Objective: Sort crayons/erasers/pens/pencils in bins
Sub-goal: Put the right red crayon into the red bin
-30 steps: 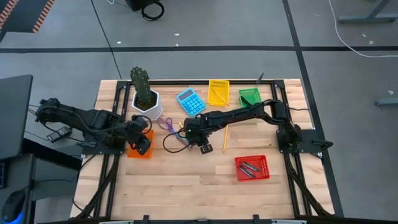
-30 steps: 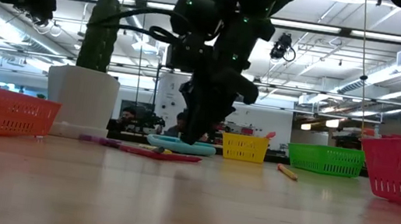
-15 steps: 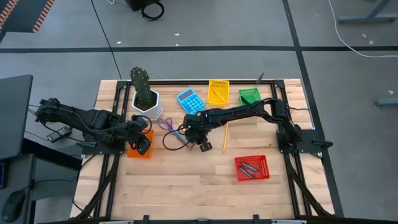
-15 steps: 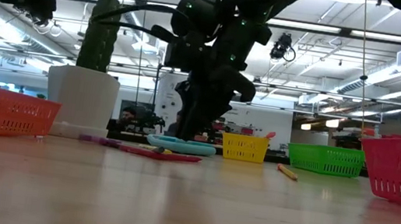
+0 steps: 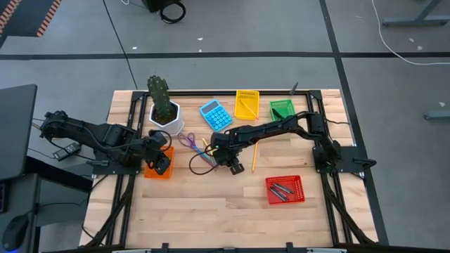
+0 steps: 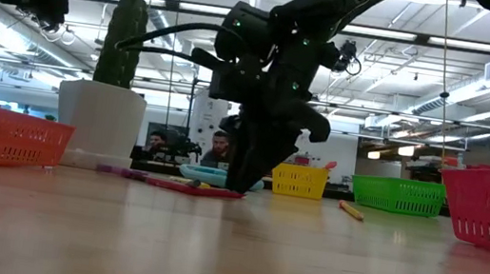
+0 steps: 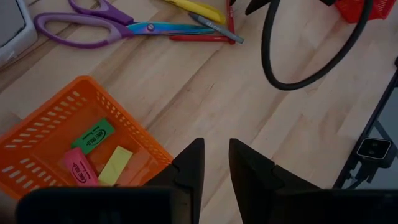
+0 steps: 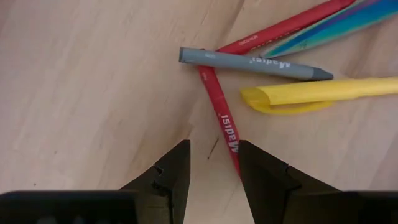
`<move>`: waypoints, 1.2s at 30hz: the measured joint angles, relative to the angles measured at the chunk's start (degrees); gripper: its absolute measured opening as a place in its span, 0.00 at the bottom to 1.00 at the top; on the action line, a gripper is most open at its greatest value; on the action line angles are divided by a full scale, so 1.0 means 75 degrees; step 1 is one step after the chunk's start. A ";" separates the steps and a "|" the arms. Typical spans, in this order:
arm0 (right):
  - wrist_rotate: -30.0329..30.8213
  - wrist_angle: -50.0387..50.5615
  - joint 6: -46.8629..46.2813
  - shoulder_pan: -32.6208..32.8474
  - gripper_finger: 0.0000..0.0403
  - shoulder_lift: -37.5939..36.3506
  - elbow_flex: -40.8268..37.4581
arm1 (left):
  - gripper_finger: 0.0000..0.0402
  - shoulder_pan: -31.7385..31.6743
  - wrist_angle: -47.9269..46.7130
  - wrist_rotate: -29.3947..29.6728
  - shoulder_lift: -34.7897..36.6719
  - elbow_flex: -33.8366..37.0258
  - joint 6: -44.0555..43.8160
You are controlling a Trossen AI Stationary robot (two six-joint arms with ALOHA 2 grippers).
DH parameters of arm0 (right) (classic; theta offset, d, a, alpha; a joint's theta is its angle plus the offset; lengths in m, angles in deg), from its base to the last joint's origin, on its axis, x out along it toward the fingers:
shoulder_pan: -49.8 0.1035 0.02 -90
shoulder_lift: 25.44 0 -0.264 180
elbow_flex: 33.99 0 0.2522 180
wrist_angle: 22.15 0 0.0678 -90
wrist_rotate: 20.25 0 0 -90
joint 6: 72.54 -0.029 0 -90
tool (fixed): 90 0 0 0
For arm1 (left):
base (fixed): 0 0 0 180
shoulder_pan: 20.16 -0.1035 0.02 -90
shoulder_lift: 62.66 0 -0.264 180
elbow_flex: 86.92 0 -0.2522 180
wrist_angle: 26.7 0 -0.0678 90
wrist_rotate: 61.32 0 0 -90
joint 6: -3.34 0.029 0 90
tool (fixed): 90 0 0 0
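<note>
hovering low over your pile of sticks at mid-table, the right gripper point(image 8: 210, 163) has its fingers a narrow gap apart, holding nothing. listed beneath it: grey crayon point(image 8: 255, 64), red crayons point(image 8: 222, 121), yellow pen point(image 8: 323, 93). your left gripper point(image 7: 215, 167) waits above the orange bin point(image 7: 50, 127), fingers narrowly parted, empty; erasers point(image 7: 92, 137) lie inside. red bin point(image 5: 285, 190) holds dark pens point(image 5: 281, 190).
</note>
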 joint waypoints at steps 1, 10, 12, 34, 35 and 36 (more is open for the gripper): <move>0.0027 -0.0023 0.0024 0.0004 0.35 0.0000 -0.0002 | 0.20 0.0000 0.0000 0.0000 -0.0001 0.0000 0.0000; 0.0098 -0.0161 0.0149 -0.0049 0.35 0.0020 -0.0021 | 0.19 0.0000 0.0000 -0.0003 0.0000 0.0000 -0.0001; 0.0098 -0.0192 0.0207 -0.0076 0.34 0.0020 -0.0021 | 0.19 0.0000 0.0000 -0.0001 -0.0001 0.0000 0.0000; 0.0337 -0.0406 -0.0593 0.0184 0.29 -0.0026 -0.0406 | 0.19 0.0000 0.0000 -0.0003 -0.0001 0.0000 -0.0039; 0.0336 -0.0409 -0.0691 0.0187 0.28 -0.0026 -0.0407 | 0.18 0.0000 0.0000 -0.0002 -0.0001 0.0000 -0.0030; 0.0334 -0.0406 -0.0778 0.0190 0.27 -0.0023 -0.0409 | 0.18 0.0000 0.0000 -0.0003 -0.0001 0.0000 -0.0017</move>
